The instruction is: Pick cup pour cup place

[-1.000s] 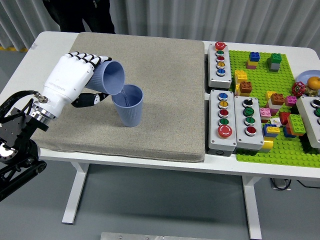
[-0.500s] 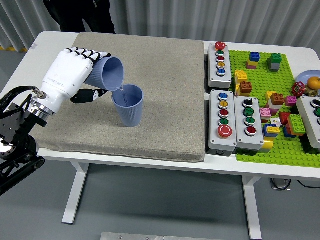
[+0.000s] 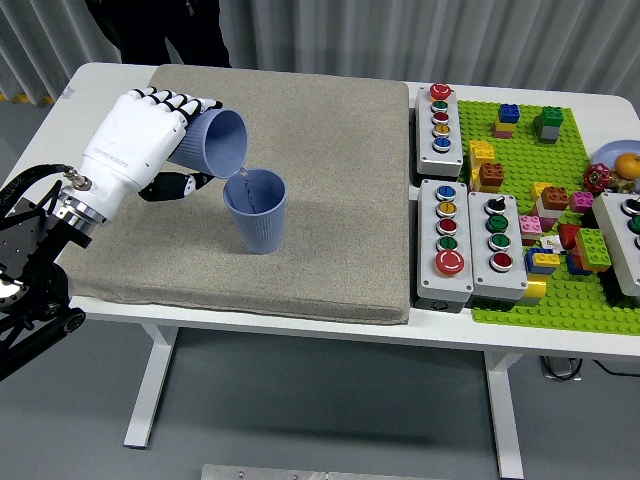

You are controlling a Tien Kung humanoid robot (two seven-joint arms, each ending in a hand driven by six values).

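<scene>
- To the right of the left hand (image 3: pixel 140 140), well apart from it, two grey button boxes (image 3: pixel 441 117) stand one behind the other along the edge of the beige mat (image 3: pixel 330 200); a third button box (image 3: pixel 497 245) is just beside the nearer one.
- Further right lies a green building-block plate (image 3: pixel 560 300) with many coloured bricks (image 3: pixel 492 175) on it, and an orange fruit (image 3: pixel 627 165) is at its far right edge.
- Behind the hand, at the far side of the white table (image 3: pixel 100 85), a person in dark clothes (image 3: pixel 160 30) stands; the person's hands are not visible.
- Nothing stands between the hand and the cups; the mat around them is bare.
- The left hand is closed around the tilted cup (image 3: pixel 222 142), with the fingers (image 3: pixel 175 102) wrapped over its top side and the thumb under it.
- This cup is blue-grey with a ribbed wall. It is tipped on its side, with the mouth facing right and a little downward, and its lower lip is just above the rim of the standing cup (image 3: pixel 257 212).
- The standing cup has the same colour and ribs. It is upright on the mat, just right of the hand and lower than it.
- A thin stream of liquid passes from the tilted cup into the standing cup.
</scene>
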